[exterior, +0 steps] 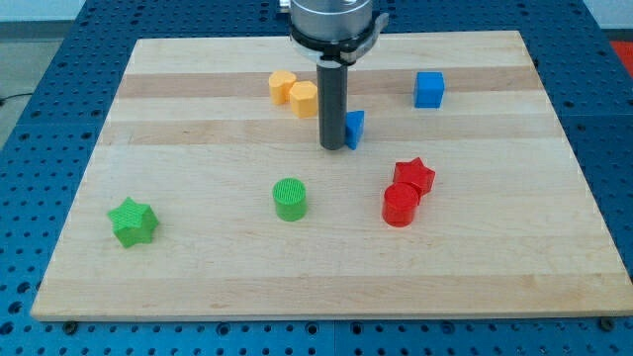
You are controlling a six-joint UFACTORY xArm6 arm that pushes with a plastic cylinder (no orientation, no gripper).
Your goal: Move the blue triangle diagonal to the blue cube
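Tip (pixel 332 147) sits just left of blue triangle (pixel 355 129), touching or almost touching. Bare rod, no claw, holds nothing. Blue cube (pixel 428 89) lies up and right of triangle. Push likely goes toward view's right.

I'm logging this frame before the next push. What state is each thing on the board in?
my tip: down on the board, touching the blue triangle's left side
blue triangle: partly hidden by the rod
blue cube: alone, upper right
yellow blocks: two, touching each other
red star: touching the red cylinder
red cylinder: upright
green cylinder: upright, alone
green star: alone, lower left
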